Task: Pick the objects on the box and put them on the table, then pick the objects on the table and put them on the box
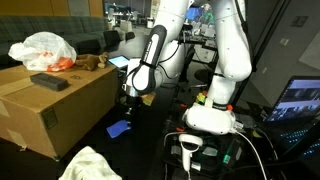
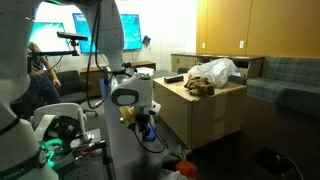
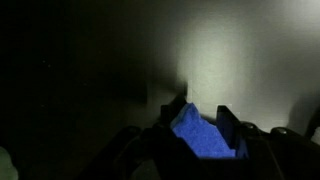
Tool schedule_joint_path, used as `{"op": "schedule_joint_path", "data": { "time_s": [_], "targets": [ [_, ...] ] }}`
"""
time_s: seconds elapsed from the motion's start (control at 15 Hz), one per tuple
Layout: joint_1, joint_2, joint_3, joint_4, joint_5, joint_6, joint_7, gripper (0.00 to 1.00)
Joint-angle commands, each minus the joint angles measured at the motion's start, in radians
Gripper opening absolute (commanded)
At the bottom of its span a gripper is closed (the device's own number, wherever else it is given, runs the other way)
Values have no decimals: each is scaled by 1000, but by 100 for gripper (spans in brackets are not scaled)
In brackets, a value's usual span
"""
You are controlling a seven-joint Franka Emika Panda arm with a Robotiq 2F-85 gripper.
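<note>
A crumpled, bright blue cloth point(image 3: 205, 138) sat low in the wrist view's centre. The fingers point(image 3: 228, 120) were half open above it, not pinching it.

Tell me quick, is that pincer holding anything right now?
Pincer: empty, it seems, half open above a blue thing showing between its fingers in the wrist view.
</note>
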Motion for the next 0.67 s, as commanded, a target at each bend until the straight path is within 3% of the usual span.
{"op": "schedule_joint_path", "data": {
  "time_s": [0.0, 0.13, 0.6],
  "targets": [
    [-3, -42, 2, -56, -74, 40, 70, 84],
    [13, -68, -15, -79, -101, 42, 110, 99],
    [68, -304, -71, -204, -147, -65, 236, 100]
  ]
}}
